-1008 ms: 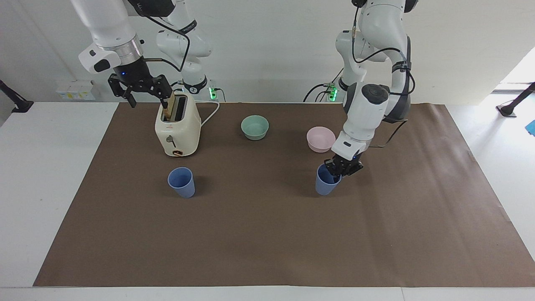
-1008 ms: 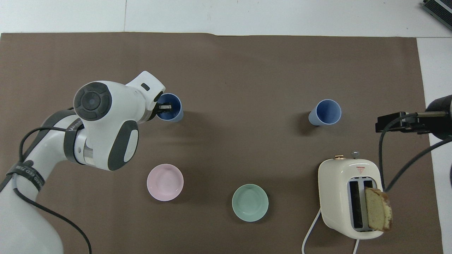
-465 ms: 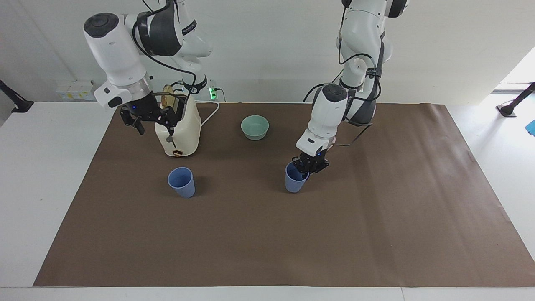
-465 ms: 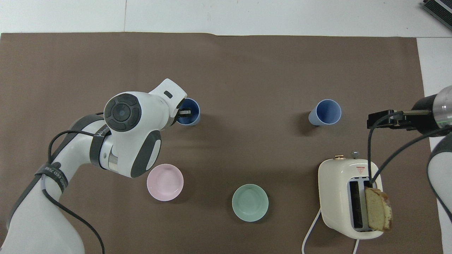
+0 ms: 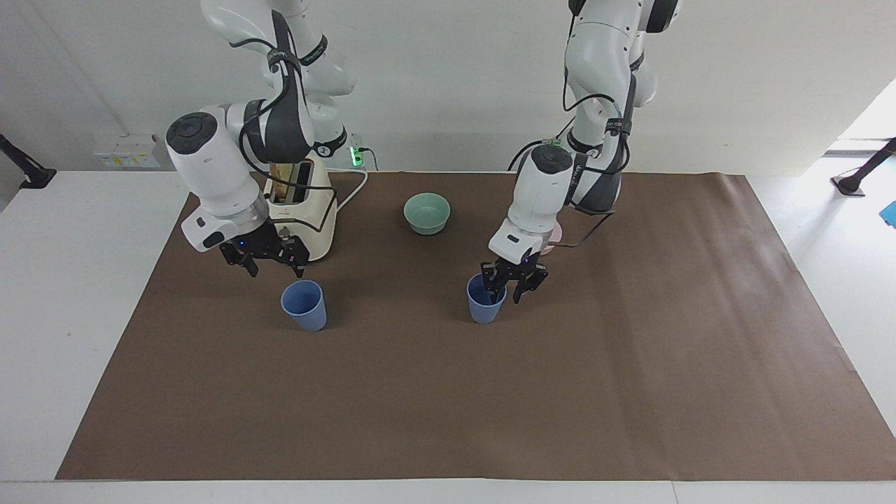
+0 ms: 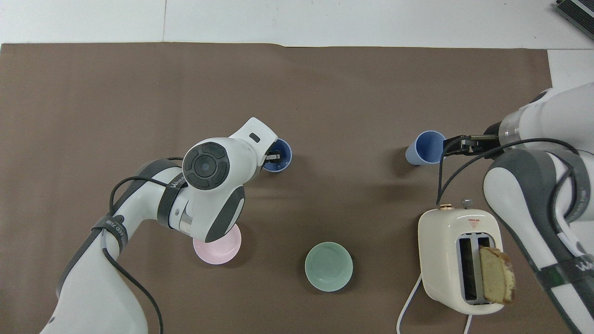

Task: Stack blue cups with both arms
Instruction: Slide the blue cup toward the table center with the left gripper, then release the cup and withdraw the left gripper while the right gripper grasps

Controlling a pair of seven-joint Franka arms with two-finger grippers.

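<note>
Brown paper [image 5: 448, 392] covers the white table [image 5: 70, 280]; both hands apparently spread apart, holding nothing.

A white table [image 5: 77, 294] carries a brown paper sheet [image 5: 490, 399] over most of its top. A plain white wall [image 5: 448, 77] rises along the table's edge, with a green-lit power strip [image 5: 355, 155] at its foot. Bright daylight [image 5: 871, 119] enters at one corner.
</note>
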